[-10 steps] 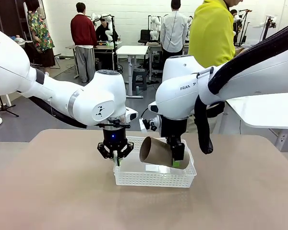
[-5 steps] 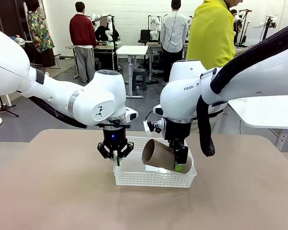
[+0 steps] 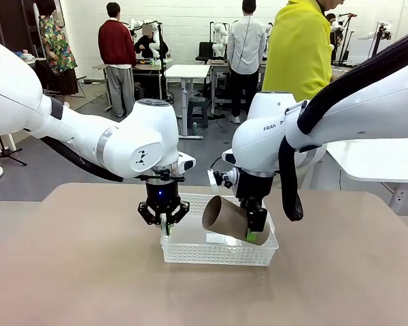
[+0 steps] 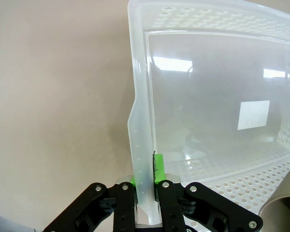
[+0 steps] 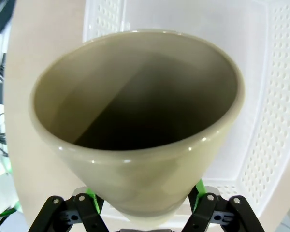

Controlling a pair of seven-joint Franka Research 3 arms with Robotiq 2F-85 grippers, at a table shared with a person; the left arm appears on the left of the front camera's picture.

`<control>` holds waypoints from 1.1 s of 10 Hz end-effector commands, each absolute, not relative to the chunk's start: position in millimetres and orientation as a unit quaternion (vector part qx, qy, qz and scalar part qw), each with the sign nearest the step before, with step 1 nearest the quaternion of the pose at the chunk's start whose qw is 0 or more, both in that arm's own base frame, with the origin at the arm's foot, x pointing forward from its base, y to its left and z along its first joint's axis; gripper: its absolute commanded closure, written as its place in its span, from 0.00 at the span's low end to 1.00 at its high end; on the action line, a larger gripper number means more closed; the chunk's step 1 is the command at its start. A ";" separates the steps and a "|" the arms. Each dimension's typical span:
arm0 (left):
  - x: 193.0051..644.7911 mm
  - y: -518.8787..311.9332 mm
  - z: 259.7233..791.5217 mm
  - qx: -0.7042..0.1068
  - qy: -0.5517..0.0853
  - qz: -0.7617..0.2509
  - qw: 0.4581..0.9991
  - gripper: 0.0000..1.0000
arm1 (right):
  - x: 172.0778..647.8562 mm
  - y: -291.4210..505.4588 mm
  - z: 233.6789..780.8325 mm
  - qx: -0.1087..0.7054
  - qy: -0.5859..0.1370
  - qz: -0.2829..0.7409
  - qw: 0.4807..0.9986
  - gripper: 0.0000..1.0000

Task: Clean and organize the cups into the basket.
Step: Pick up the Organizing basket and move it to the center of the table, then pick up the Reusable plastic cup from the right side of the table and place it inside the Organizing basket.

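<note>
Pretty much a straight-down-the-barrel shot: a taupe cup [image 5: 137, 125] is seen mouth-on, rim tipped toward the camera, inside dark and bare. It's pinched low near its base by the right gripper [image 5: 145, 191], green pads [image 5: 199, 185] pressed on either side. The white perforated basket [image 5: 280, 96] is spread out behind it, and a strip of tan table [image 5: 38, 48] is seen on the left.

The left tool [image 3: 165, 229] straddles the basket's [image 3: 217, 255] left wall, the cup [image 3: 224, 217] above its right half.
</note>
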State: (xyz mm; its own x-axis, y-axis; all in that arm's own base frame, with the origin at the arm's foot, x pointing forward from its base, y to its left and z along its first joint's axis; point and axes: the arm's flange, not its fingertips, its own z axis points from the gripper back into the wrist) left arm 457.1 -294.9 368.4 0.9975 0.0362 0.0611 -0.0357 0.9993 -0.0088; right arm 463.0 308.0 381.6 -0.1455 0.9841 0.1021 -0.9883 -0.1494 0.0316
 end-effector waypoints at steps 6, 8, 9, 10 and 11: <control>457.4 -296.1 370.5 -0.006 -0.033 0.019 0.999 1.00 | 472.1 295.3 358.3 0.088 -0.039 0.745 0.660 0.19; 457.4 -296.1 370.5 -0.006 -0.033 0.019 0.999 1.00 | 476.7 291.0 351.3 0.100 -0.040 0.742 0.661 0.19; 457.4 -296.1 370.5 -0.006 -0.033 0.019 0.999 1.00 | 478.0 290.7 349.4 0.108 -0.040 0.741 0.662 0.19; 457.4 -296.1 370.5 -0.006 -0.033 0.019 0.999 1.00 | 477.6 290.6 350.2 0.112 -0.041 0.741 0.661 0.01; 457.4 -296.1 370.5 -0.006 -0.033 0.019 0.999 1.00 | 476.9 290.6 351.9 0.113 -0.044 0.741 0.660 0.00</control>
State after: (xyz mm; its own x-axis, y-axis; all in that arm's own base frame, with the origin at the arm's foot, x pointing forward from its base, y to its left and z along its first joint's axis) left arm 457.1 -294.9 368.4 0.9975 0.0362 0.0611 -0.0357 0.9993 -0.0088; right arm 478.7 293.6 351.4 -0.0880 0.9794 0.1818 -0.9899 -0.1063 0.0938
